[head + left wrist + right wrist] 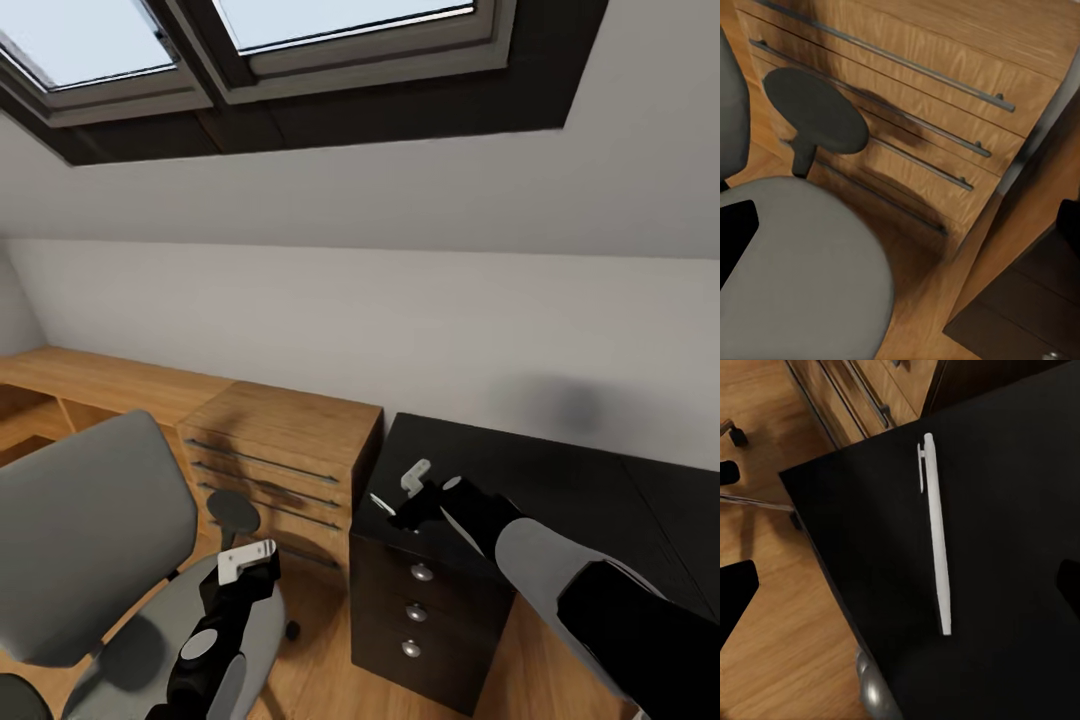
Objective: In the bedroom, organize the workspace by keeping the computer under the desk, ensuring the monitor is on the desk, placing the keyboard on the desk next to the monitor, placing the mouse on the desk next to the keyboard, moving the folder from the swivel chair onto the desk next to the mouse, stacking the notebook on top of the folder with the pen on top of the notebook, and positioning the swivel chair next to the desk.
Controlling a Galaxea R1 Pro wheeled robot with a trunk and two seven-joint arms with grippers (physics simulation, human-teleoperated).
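My right claw (412,492) hovers released over the pen (934,536), which lies flat on the bench (1020,472), long axis running top-to-bottom mid-frame between my fingers.

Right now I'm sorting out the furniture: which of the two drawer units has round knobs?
The black drawer unit under the desk: three round silver knobs run down its front. The light wooden cabinet beside it has long horizontal bar handles.
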